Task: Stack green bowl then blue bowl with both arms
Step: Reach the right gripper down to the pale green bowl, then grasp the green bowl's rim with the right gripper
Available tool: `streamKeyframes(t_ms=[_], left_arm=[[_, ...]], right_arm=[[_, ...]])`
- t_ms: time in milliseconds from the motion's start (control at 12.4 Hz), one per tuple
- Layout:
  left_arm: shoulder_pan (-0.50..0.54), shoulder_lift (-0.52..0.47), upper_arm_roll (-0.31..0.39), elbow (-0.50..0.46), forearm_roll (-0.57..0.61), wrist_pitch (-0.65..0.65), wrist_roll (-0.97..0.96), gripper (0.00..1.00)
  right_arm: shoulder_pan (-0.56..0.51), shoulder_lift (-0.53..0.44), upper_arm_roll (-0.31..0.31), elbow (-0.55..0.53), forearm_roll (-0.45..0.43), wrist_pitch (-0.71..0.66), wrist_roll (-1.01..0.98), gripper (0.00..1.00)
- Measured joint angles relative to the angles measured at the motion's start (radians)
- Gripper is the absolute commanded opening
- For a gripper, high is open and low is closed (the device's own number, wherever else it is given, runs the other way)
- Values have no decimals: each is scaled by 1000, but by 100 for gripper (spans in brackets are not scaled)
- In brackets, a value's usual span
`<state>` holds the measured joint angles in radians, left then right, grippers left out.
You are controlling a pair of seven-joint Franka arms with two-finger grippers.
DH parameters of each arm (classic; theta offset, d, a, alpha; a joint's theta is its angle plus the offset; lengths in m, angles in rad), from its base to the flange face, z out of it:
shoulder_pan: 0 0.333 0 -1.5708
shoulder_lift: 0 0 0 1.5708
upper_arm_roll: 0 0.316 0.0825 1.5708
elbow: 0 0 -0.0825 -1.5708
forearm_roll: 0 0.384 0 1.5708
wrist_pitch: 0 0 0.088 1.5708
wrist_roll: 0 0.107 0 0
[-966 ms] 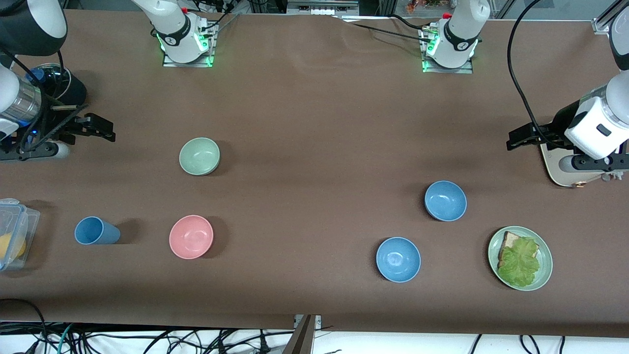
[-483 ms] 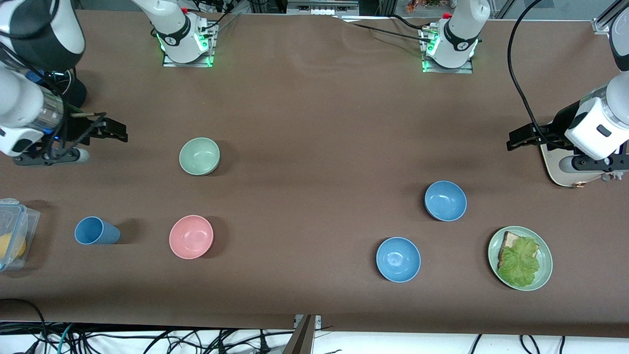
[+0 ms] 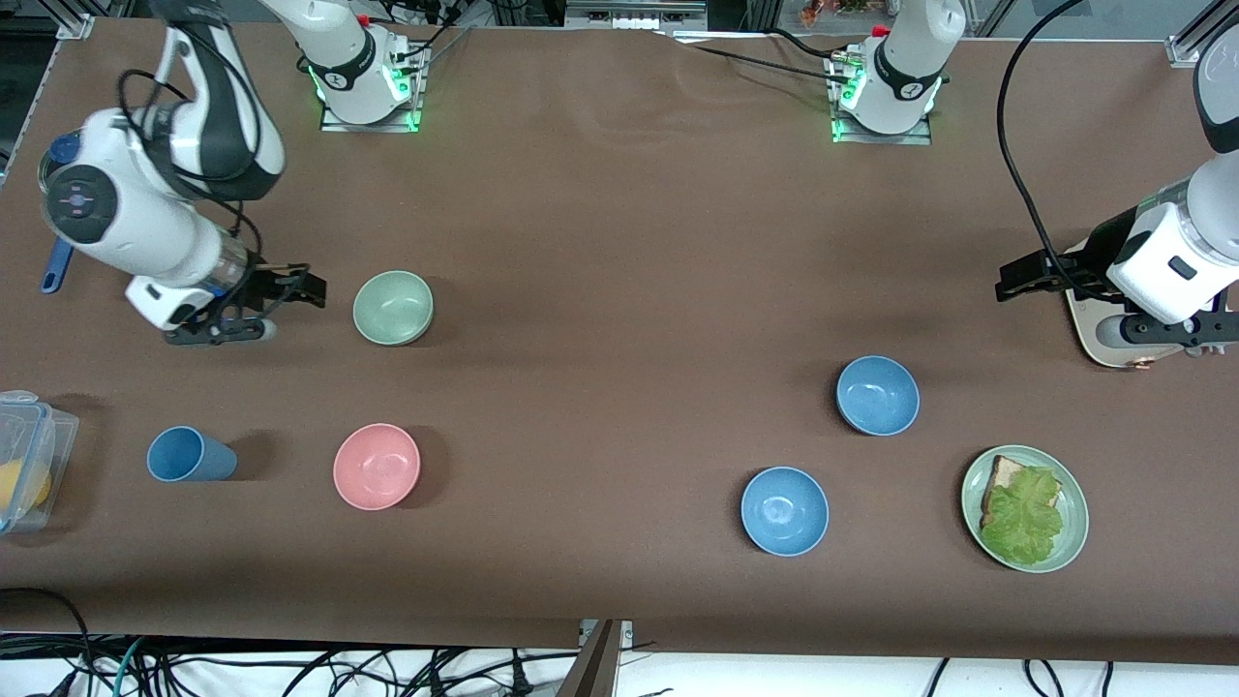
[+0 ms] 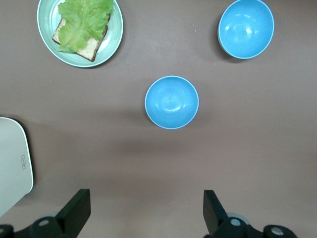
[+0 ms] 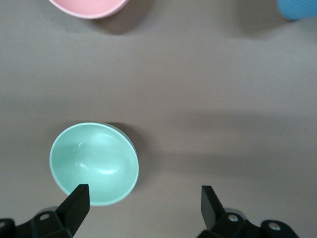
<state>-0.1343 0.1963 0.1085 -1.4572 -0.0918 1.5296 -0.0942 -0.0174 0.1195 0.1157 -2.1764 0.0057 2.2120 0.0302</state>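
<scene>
— Fingers spread wide on the right gripper [image 3: 312, 287], and it has swung in fast from the table's end over the last second; it now hangs just beside the green bowl [image 3: 393, 307], which sits upright and untouched.

— In its wrist view one finger [image 5: 74, 206] overlaps the bowl's rim [image 5: 94, 163], so I'd judge the approach nearly finished and the grasp next.

— And the left gripper [image 3: 1013, 280]?

— Barely stirred. Fingers parted too, waiting over the left arm's end of the table beside a white board [image 3: 1089, 324]. The blue bowl [image 3: 877, 394] lies nearer the front camera than that, with a brighter blue bowl [image 3: 784, 510] nearer still.

— Surface?

— Plain brown cloth [image 3: 619, 242], with a pink bowl [image 3: 377, 466], blue cup [image 3: 190, 454], lettuce plate [image 3: 1024, 508] and a clear container [image 3: 29, 465]. Cables trail below the table edge.
</scene>
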Motion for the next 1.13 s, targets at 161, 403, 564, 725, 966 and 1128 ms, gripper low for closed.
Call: streamKeyframes(t_ms=[161,403,564,725,966,1128], left_arm=[[0,0,0,1,0,0,0,100],[1,1,1,1,0,0,0,100],[1,3,1,2,0,0,0,100],[1,5,2,2,0,0,0,100],[1,6,2,3,0,0,0,100],[1,8,2,3,0,0,0,100]], right_arm=[[6,4,14,-93,0,113,25,99],[8,25,15,-184,0,222,31,89],[8,59,15,-216,0,293,31,70],[8,100,15,-222,0,346,45,45],[9,147,38,-230,0,402,98,0],[9,145,47,-225,0,396,121,0]])
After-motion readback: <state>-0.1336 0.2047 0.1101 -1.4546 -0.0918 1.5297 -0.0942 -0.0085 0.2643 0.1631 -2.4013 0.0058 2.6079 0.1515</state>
